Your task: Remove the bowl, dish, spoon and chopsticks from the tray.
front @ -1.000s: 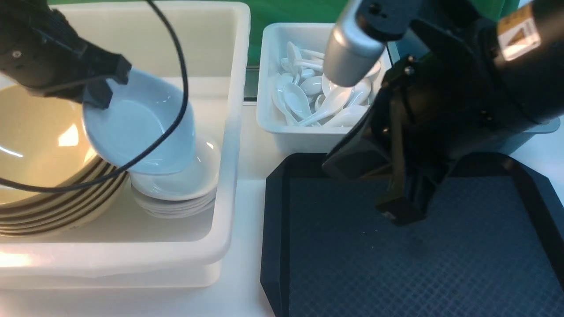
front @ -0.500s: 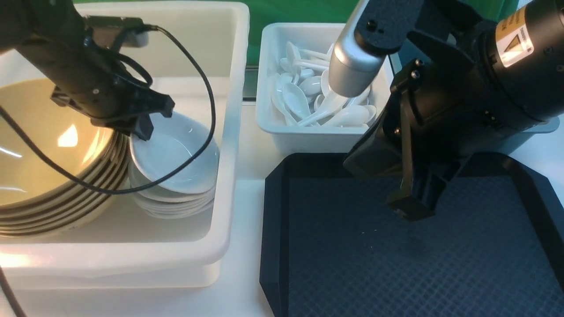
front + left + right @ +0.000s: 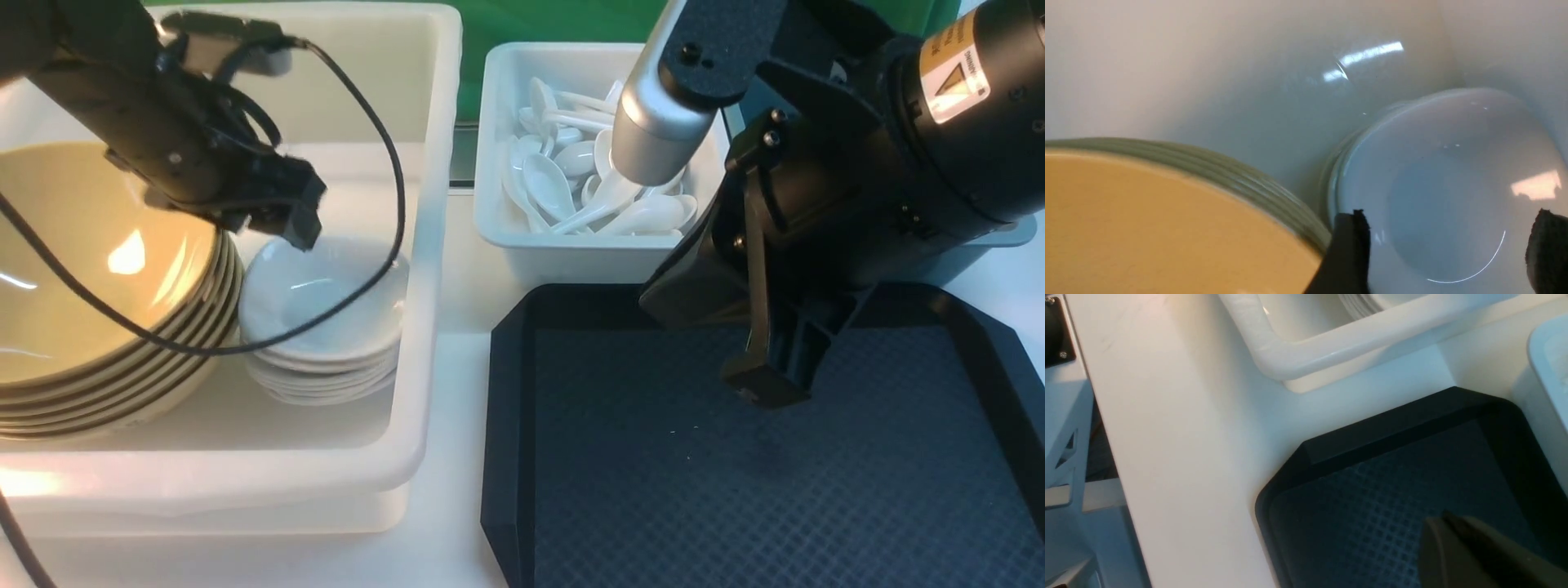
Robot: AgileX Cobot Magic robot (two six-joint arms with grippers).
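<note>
I see left fingers (image 3: 1349, 249) apart above the dish (image 3: 322, 298) — nested with its kind on the stack (image 3: 326, 376), 3 o'clock from the bowl (image 3: 82, 253). Right fingers (image 3: 1457, 555) together — parked above the tray (image 3: 506, 392).

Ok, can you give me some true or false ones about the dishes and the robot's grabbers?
1. The white dish sits on top of a pile of dishes in the big tub. True.
2. The left gripper is squeezing the dish. False: its jaws stand open above it.
3. The spoons lie on the black tray. False: they are in the small tub.
4. The right gripper is shut and hangs over the tray. True.
</note>
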